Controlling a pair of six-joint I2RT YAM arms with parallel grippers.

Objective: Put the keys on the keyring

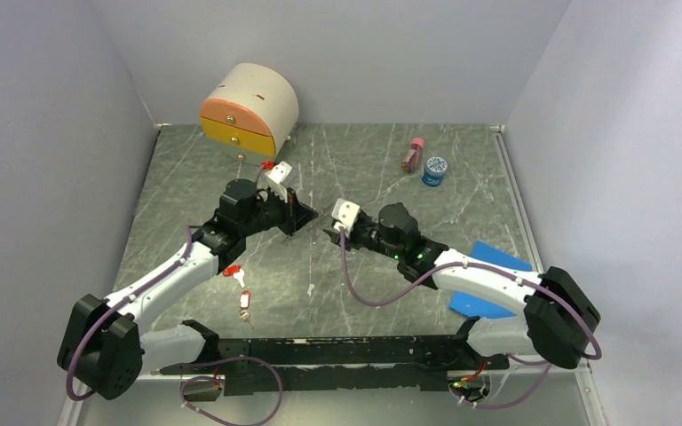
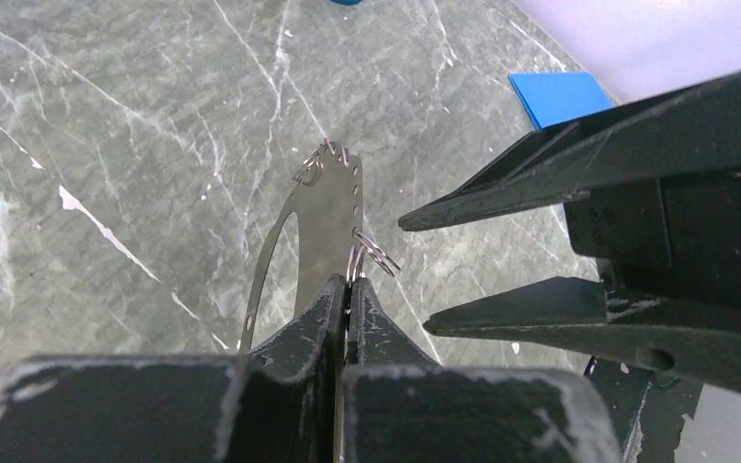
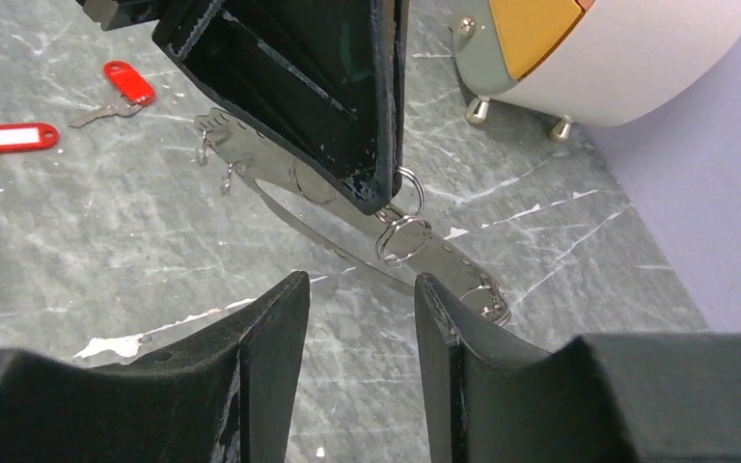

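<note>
Your left hand (image 2: 347, 282) is pinching the keyring (image 2: 333, 207), its two fingers pressed together on the near edge of that piece, near mid-desk in the top view. The keyring is showing as a flat, silvery metal strip with a row of holes, and several small split rings (image 3: 400, 236) are hanging from those holes. It is sticking out past the fingertips toward your right hand (image 3: 357, 280), which is facing it with its fingers spread and nothing between them; the strip is lying just beyond their tips, apart from them. Two keys (image 1: 233, 271) with red tags are lying on the grey marbled desk (image 1: 364, 169) beside your left arm, well apart from the keyring. Something red is also showing on the purple cable at your left hand's wrist camera, but it is too small to tell what it is.
</note>
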